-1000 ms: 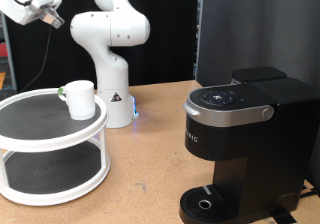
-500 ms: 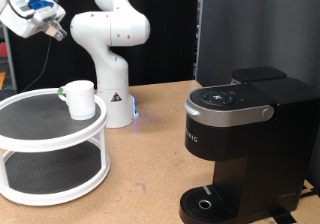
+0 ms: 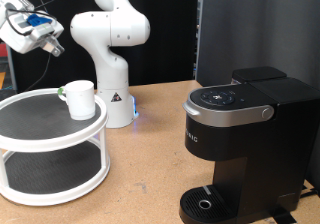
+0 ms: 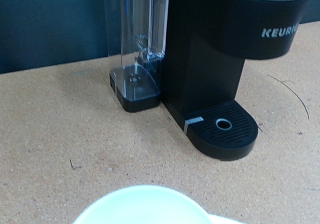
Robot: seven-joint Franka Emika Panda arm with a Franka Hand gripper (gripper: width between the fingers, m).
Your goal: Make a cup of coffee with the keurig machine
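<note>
Gripper [image 3: 52,46] hung high at exterior view's top left, above tiered stand [image 3: 50,134]. Cup [image 3: 79,99] sat on stand's top shelf, below and slightly right of gripper, nothing held. Fingers open or closed? couldn't tell. One cup, one keurig [image 3: 245,144], on table [image 3: 150,174] far right, tray bare.

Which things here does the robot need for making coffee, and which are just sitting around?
Needed for the coffee:
- the cup, on the top shelf of the stand
- the keurig machine, lid closed, drip tray bare
- the gripper, up high above the cup, holding nothing I can see

Just sitting around:
- the round two-shelf stand
- the wooden table
</note>
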